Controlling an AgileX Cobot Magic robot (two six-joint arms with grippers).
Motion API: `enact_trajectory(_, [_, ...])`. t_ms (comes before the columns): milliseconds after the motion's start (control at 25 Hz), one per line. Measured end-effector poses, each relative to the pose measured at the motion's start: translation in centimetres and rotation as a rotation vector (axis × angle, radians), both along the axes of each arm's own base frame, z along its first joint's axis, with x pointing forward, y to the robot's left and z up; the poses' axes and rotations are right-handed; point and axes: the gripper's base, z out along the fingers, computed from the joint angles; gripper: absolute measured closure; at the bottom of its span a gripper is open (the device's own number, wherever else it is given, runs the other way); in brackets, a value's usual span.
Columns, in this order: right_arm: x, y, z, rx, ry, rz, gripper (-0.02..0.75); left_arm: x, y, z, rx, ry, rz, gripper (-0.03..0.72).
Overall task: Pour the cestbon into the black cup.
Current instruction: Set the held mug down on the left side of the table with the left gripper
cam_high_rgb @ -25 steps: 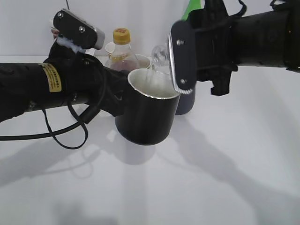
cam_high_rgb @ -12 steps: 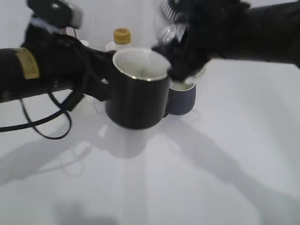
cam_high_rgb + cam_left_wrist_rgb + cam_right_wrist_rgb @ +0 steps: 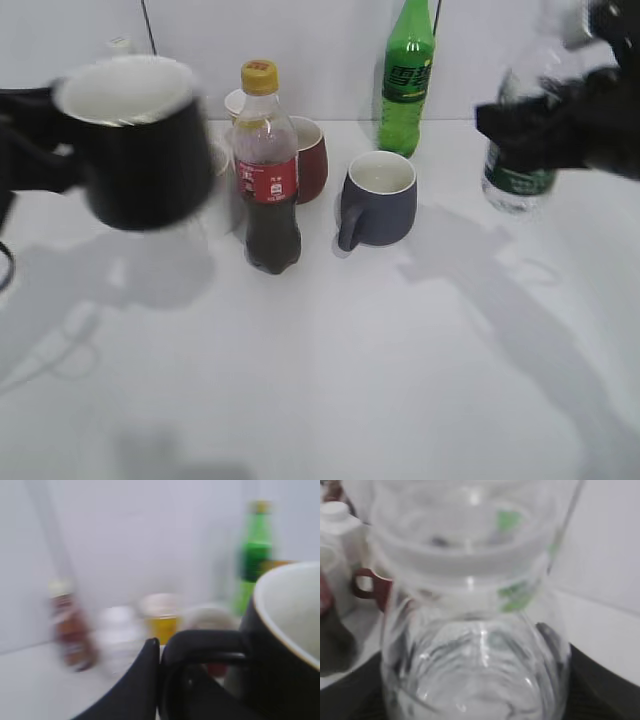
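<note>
The black cup (image 3: 135,150) with a white inside hangs in the air at the far left, blurred by motion. My left gripper (image 3: 28,140) is shut on its loop handle (image 3: 205,642); in the left wrist view the gripper (image 3: 162,655) presses against that handle beside the cup's rim (image 3: 280,610). The cestbon (image 3: 518,150), clear with a dark green label, is held roughly upright above the table at the far right by my right gripper (image 3: 565,130). It fills the right wrist view (image 3: 475,595), with the gripper (image 3: 475,685) shut around its body.
On the white table stand a red-labelled cola bottle (image 3: 268,175), a dark red mug (image 3: 312,160), a navy-grey mug (image 3: 380,200), a tall green soda bottle (image 3: 407,75) and pale cups behind the cola bottle (image 3: 235,100). A wall runs along the back.
The arms have drawn apart from the middle. The left one carried the black cup to the left. The right one swung the cestbon to the right and back to upright.
</note>
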Motion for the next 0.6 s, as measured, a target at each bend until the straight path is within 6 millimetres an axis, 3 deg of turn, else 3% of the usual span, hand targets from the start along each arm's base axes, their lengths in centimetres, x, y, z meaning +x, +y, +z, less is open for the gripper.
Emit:
enact_trajectory(200, [1.0, -1.8, -2.9, 0.055, 0.009, -0.070, 0.237, 1.8, 5.3, -2.1, -0.039, -0.011, 0.284, 0.643])
enact_trajectory(360, [2.6, -2.1, -4.8, 0.100, -0.068, -0.115, 0.237, 3.9, 8.2, -4.7, -0.033, -0.022, 0.414, 0.643])
enact_trajectory(600, [3.9, -2.0, -8.8, 0.142, -0.091, -0.146, 0.237, 5.6, 9.3, -10.1, -0.008, 0.038, 0.462, 0.643])
